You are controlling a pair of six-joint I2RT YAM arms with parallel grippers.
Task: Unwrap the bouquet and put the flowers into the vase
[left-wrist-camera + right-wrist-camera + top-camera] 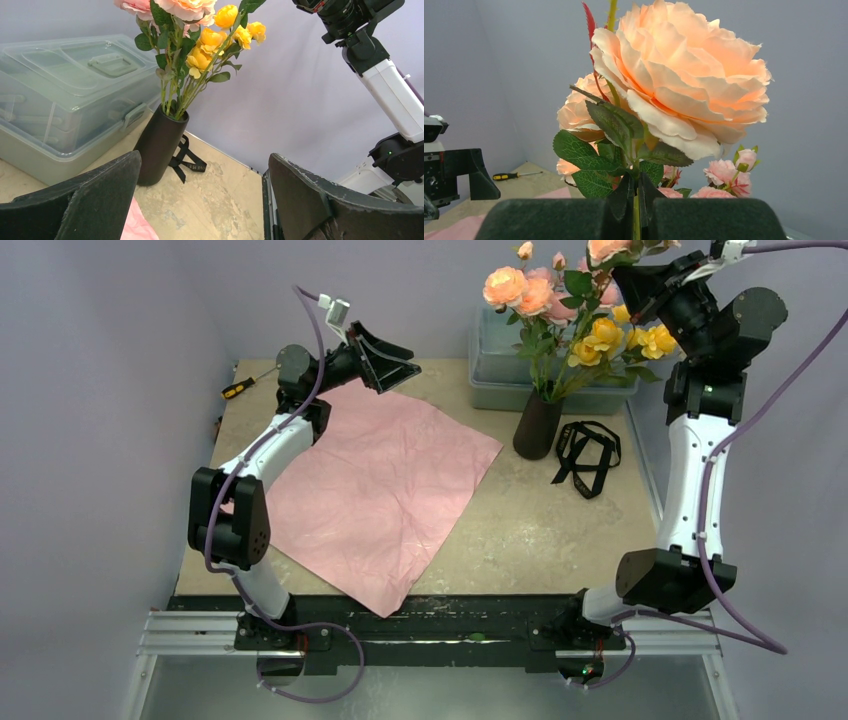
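The dark vase (538, 425) stands upright at the back of the table with several yellow and peach flowers (560, 310) in it. It also shows in the left wrist view, the vase (160, 145) under the flowers (200, 45). My right gripper (628, 280) is high above the vase. In its wrist view the right gripper (636, 212) is shut on the green stem of a big peach rose (684, 80). The bouquet is unwrapped: its pink paper (380, 490) lies flat and the black ribbon (588, 452) lies loose. My left gripper (385, 360) hovers open and holds nothing, over the paper's far corner.
A translucent lidded plastic box (500, 370) stands behind the vase against the back wall; it fills the left of the left wrist view, the box (65, 95). A yellow-handled screwdriver (245, 387) lies at the table's far left corner. The ribbon (187, 160) lies right of the vase.
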